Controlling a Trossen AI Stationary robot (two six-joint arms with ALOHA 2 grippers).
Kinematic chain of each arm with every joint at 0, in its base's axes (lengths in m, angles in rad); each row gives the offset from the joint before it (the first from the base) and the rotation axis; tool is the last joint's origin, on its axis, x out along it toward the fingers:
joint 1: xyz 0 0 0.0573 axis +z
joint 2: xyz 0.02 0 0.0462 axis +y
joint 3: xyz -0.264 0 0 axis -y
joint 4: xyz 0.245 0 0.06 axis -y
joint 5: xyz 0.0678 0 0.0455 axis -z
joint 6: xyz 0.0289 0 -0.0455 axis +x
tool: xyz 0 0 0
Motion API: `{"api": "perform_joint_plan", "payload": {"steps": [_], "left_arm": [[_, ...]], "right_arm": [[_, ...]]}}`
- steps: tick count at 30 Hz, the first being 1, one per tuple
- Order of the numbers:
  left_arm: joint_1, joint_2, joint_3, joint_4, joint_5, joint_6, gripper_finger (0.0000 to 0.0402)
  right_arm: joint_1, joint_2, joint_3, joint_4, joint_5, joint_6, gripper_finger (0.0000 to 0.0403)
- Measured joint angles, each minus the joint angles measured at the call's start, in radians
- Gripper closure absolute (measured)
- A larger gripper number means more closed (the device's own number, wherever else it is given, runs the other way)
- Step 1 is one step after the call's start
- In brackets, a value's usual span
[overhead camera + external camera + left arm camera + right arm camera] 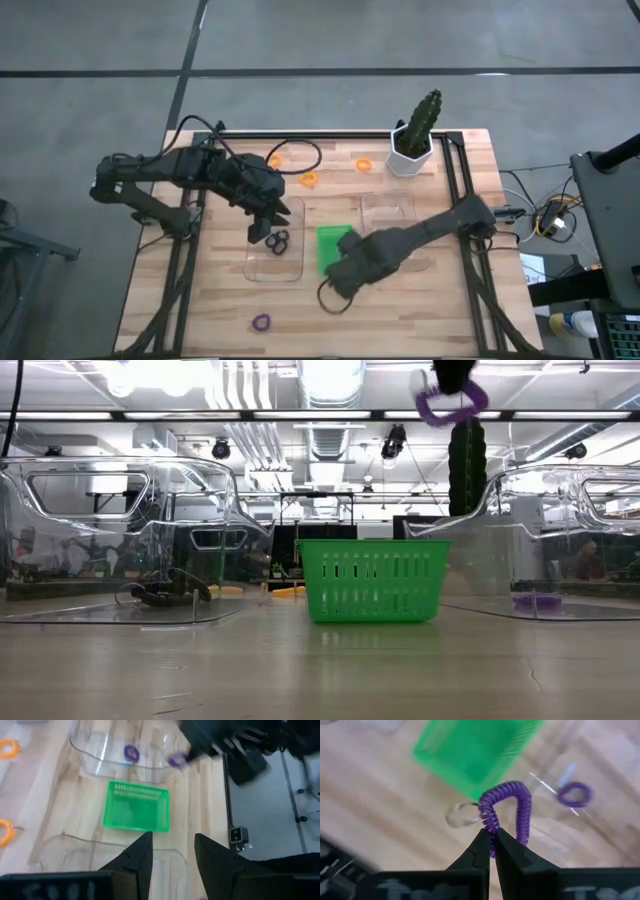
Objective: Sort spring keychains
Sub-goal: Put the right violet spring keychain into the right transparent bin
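Note:
My right gripper (492, 845) is shut on a purple spring keychain (507, 805) and holds it high above the table; it also shows in the low view (450, 405). In the high view my right gripper (338, 283) is near the green tray (335, 245). My left gripper (172, 852) is open and empty above the left clear tray (290, 270), which holds black keychains (280, 241). Another purple keychain (575, 795) lies in the right clear tray (388, 210). One more purple keychain (261, 322) lies on the table near the front. Three orange keychains (308, 180) lie at the back. My right gripper pinches the purple coil's one side (490, 827) between its two fingertips. The rest of the coil arches past the fingers, clear of the table. A small metal ring (462, 815) sticks out from the coil beside the fingertips.
A potted cactus (420, 125) in a white pot stands at the table's back right. The green tray (373, 580) stands between the two clear trays. Bare wood lies along the table's near edge.

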Motion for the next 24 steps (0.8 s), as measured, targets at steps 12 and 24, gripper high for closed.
{"api": "perform_joint_plan", "payload": {"steps": [12,24], "left_arm": [[-0.084,0.000,0.000,-0.030,0.002,-0.065,0.0264],[-0.320,-0.001,0.000,-0.034,-0.011,-0.166,0.0264]], "right_arm": [[-0.135,-0.320,-0.573,0.164,-0.019,0.032,0.0394],[-0.255,-0.380,-0.940,0.460,-0.147,-0.102,0.0387]]}}
